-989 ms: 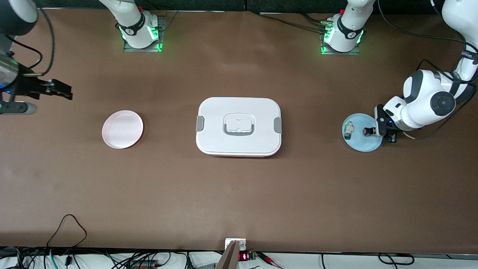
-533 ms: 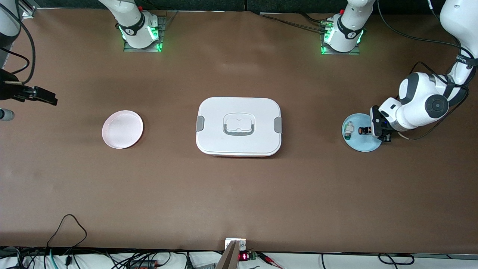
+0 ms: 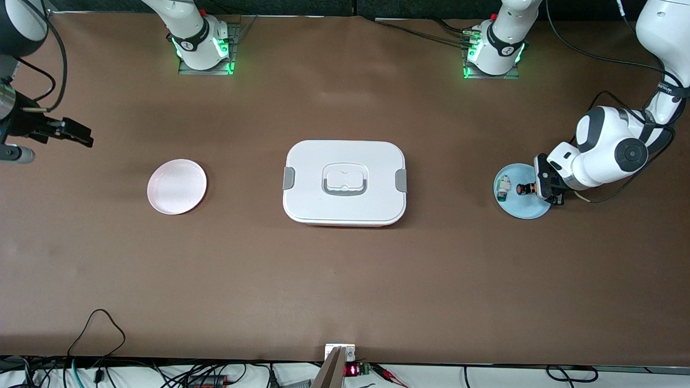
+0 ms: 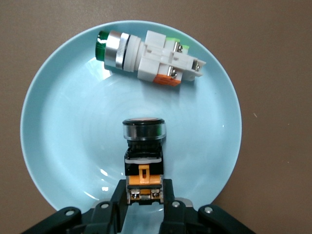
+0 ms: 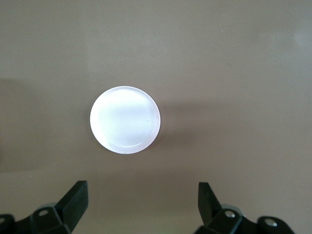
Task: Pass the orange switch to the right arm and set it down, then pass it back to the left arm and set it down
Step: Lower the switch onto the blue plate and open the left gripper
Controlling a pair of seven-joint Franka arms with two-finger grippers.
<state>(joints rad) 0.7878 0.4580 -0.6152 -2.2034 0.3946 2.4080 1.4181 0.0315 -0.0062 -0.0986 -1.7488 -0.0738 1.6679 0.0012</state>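
The orange switch, black with an orange band and a silvery ring, is at the pale blue plate at the left arm's end of the table. My left gripper is shut on its orange end. Whether the switch touches the plate I cannot tell. The white box stands lidded mid-table. My right gripper hangs open and empty over the table's right-arm end, beside the pink plate.
A white component with a green end lies on the blue plate, on the box's side of the switch. Cables trail along the table edge nearest the front camera.
My left gripper has shifted a little toward the box with the switch in it. The right gripper drew back toward the table's end, then came partway in again.
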